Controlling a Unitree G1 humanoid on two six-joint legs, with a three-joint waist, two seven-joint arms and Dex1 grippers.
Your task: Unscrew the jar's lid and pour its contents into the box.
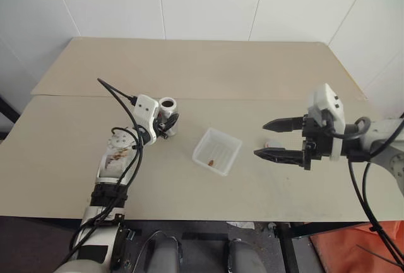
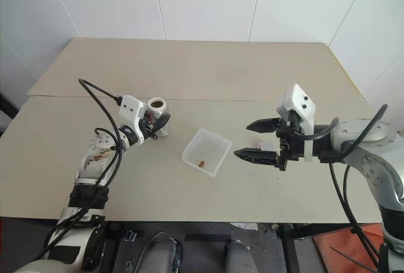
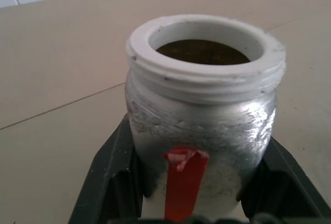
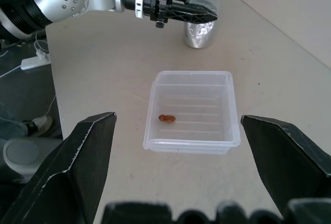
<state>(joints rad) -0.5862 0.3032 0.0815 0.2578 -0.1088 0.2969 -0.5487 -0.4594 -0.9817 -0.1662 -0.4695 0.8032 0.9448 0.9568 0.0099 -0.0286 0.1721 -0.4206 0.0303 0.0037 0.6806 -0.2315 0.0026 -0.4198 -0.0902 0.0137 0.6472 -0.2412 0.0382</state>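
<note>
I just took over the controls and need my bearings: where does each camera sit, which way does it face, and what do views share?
Head eye views: look forward and down on the beige table; both arms show.
Left wrist view: looks along the left gripper, shut on the open silvery plastic jar.
Right wrist view: looks along the open right gripper at the shallow translucent white box holding a reddish-brown bit.
Shared: jar, and the box between the arms in the eye views.

Beige tabletop (image 1: 208, 65) crossed by one seam — bearing an open jar (image 1: 168, 114), a shallow clear box (image 1: 217, 151) and a small pale lid (image 1: 273, 144).
</note>
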